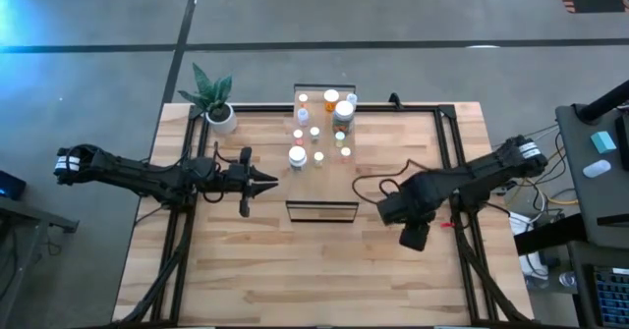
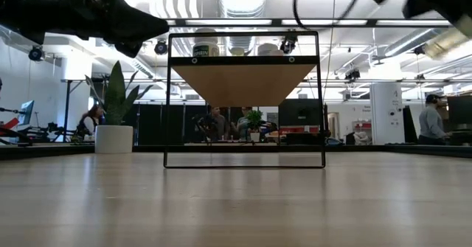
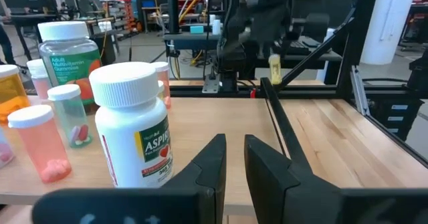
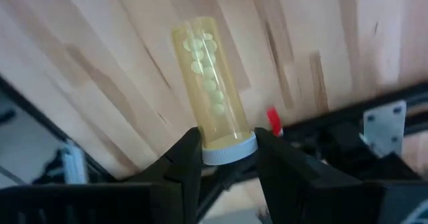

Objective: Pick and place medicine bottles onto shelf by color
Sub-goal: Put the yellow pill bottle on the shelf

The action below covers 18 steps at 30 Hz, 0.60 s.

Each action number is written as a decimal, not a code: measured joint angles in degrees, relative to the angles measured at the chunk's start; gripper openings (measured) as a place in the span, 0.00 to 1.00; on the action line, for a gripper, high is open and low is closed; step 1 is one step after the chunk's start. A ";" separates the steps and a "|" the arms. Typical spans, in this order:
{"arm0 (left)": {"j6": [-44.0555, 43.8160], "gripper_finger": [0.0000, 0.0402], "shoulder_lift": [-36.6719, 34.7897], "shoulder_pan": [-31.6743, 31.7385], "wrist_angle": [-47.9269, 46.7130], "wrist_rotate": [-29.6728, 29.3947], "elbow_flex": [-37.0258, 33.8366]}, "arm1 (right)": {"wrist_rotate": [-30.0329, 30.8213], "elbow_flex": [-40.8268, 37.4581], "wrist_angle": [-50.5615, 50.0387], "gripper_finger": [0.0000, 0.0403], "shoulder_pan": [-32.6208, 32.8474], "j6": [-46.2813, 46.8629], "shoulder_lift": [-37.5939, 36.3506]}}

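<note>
The shelf [image 1: 321, 203], a black-framed stand with a light wood top, stands mid-table, and the low view shows its top's underside [image 2: 243, 85]. Several medicine bottles [image 1: 319, 133] stand on its far part. In the left wrist view these include a white aspirin bottle [image 3: 130, 127], a clear gummy jar [image 3: 67, 50] and pink-filled bottles [image 3: 40, 144]. My left gripper [image 1: 270, 181] [image 3: 233, 150] hovers left of them, fingers nearly together, empty. My right gripper [image 1: 413, 233] [image 4: 227, 150], right of the shelf, is shut on a clear yellow bottle [image 4: 210, 77]. My right gripper pinches the yellow bottle's white cap end [image 4: 231, 147] between its two fingers [image 4: 184, 157]. The body reaches forward past the fingertips, along the fingers' line. The fingers slant down toward the tabletop. The bottle's far end [image 4: 194, 30] shows against the wood; whether it touches the table, I cannot tell.
A white pot with a green plant [image 1: 218, 108] [image 2: 114, 122] stands at the table's far left corner. Black cables [image 1: 378, 184] lie right of the shelf. Black rails [image 1: 450, 162] run along both table sides. Bare wood [image 1: 314, 270] fills the near half. People stand in the room behind.
</note>
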 joint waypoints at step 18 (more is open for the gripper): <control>-0.09 0.09 0.00 0.00 -0.40 0.33 0.00 | -15.35 -16.65 0.30 0.30 3.13 5.37 2.98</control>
